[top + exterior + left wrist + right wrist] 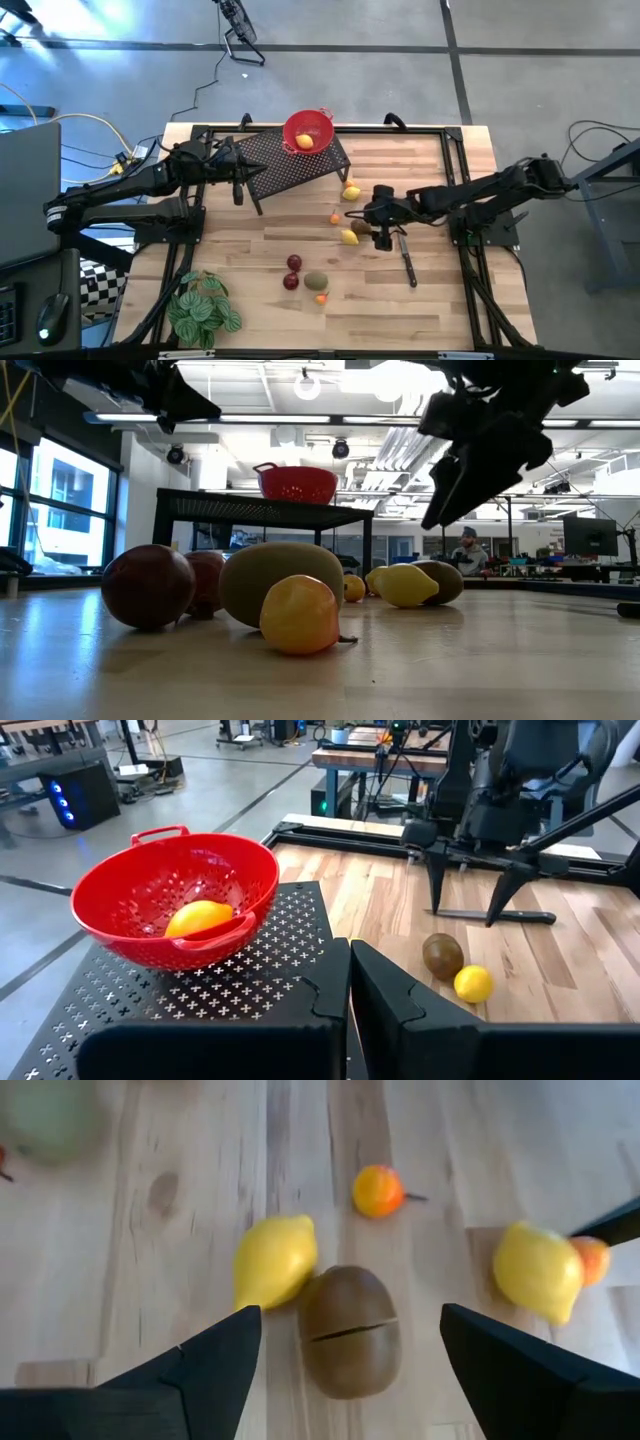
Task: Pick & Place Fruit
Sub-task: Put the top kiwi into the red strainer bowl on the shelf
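- The right gripper [350, 1342] hangs with its jaws wide above a brown, kiwi-like oval fruit [349, 1330] on the wooden worktop [440, 300].
- A yellow lemon [273, 1260] touches that oval, so a straight descent straddling only the brown piece seems wise.
- The left gripper [350, 982], closed and empty, waits beside the red mesh bowl [110, 910], which holds one yellow-orange fruit [198, 917].

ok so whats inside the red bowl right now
One yellow-orange fruit lies inside the red mesh bowl, which sits on the black perforated stand. The near wall hides part of the bowl's bottom, so anything small there would not show.
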